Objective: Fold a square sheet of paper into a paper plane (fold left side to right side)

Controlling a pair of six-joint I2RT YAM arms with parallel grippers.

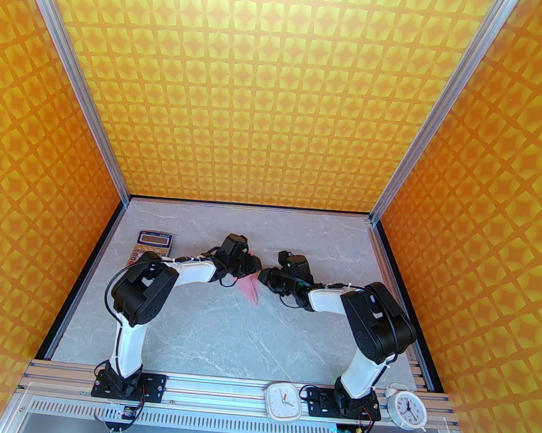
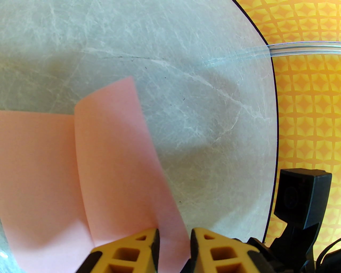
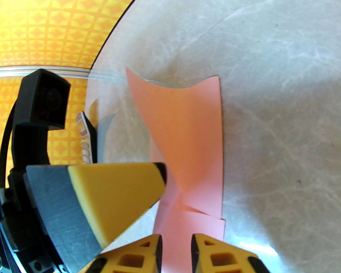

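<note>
Between the yellow fingertips of the left claw (image 2: pixel 174 232), a narrow slit with a raised flap of the square sheet of pale-pink paper (image 2: pixel 114 160) running through it (clamped or merely threaded, impossible to tell). Close opposite, the right claw (image 3: pixel 175 237), fingertips likewise a slit apart around one end of the sheet, grip there equally unclear. Just beyond, one left-claw fingertip (image 3: pixel 128 186) touching the curled flap, the rest of the sheet flat on the grey marble-patterned desk (image 2: pixel 199 106), near its middle. Farther left, well apart from the paper, a slim orange-keyed calculator (image 1: pixel 154 247). On the near aluminium rail (image 1: pixel 218 387), a square white clock (image 1: pixel 283 401) and a round white alarm clock (image 1: pixel 404 407). All around, orange patterned walls (image 1: pixel 281 94).
</note>
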